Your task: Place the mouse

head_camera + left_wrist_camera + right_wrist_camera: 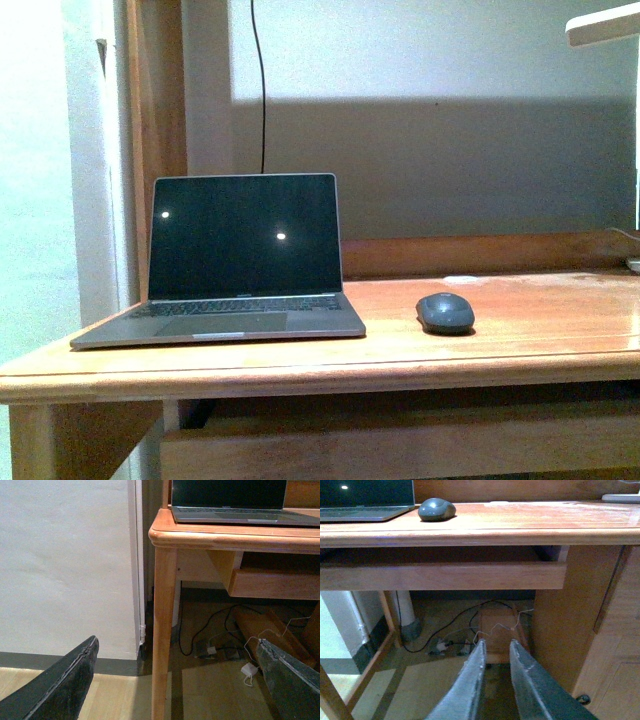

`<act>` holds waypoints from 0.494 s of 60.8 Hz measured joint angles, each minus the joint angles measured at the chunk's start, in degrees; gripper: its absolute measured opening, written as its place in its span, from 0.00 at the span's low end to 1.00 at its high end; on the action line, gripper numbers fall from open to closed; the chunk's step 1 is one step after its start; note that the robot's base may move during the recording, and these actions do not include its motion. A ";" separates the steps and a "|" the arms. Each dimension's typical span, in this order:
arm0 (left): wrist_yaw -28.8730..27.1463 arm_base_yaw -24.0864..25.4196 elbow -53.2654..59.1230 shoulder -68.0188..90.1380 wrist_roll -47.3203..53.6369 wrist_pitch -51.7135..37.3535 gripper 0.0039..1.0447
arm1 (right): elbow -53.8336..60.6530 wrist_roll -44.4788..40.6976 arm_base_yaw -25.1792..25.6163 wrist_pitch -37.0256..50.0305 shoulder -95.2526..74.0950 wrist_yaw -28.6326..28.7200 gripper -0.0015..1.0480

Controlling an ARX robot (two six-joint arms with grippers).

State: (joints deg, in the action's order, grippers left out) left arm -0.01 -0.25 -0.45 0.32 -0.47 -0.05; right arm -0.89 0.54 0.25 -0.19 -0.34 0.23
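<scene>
The dark grey mouse [445, 312] rests on the wooden desk [540, 345], just to the right of the laptop. The right wrist view also catches the mouse [436, 509] on the desktop, far above and beyond my right gripper [496, 643], which is slightly open with nothing between its fingers and hangs below desk height. My left gripper [177, 642] is open and empty, a little below desk height beside the desk's front left leg [164, 630]. Neither arm shows in the front view.
An open laptop [235, 262] with a dark screen stands on the left of the desk. A shallow drawer [442, 575] runs under the desktop. Cables and a power strip [447, 645] lie on the floor beneath. A white wall [65, 565] stands left of the desk.
</scene>
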 joint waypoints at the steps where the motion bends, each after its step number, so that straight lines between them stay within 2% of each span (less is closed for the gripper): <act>1: 0.00 0.00 0.00 0.00 0.00 0.00 0.93 | 0.00 -0.02 0.00 0.00 0.00 0.00 0.10; 5: 0.00 0.00 0.00 0.00 0.00 0.00 0.93 | 0.00 -0.33 0.00 0.00 0.02 -0.02 0.02; 7: 0.00 0.00 0.00 0.00 0.00 0.00 0.93 | 0.00 -0.44 0.00 0.00 0.02 -0.04 0.04; 14: 0.00 0.00 0.00 0.00 0.00 0.00 0.93 | 0.00 -0.37 0.00 0.00 0.02 -0.02 0.32; 30: 0.00 0.00 0.00 0.00 0.00 0.00 0.93 | 0.00 -0.37 0.00 0.00 0.02 -0.02 0.75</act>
State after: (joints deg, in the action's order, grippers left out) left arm -0.01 -0.25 -0.45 0.32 -0.47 -0.05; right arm -0.89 0.16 0.25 -0.19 -0.32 0.21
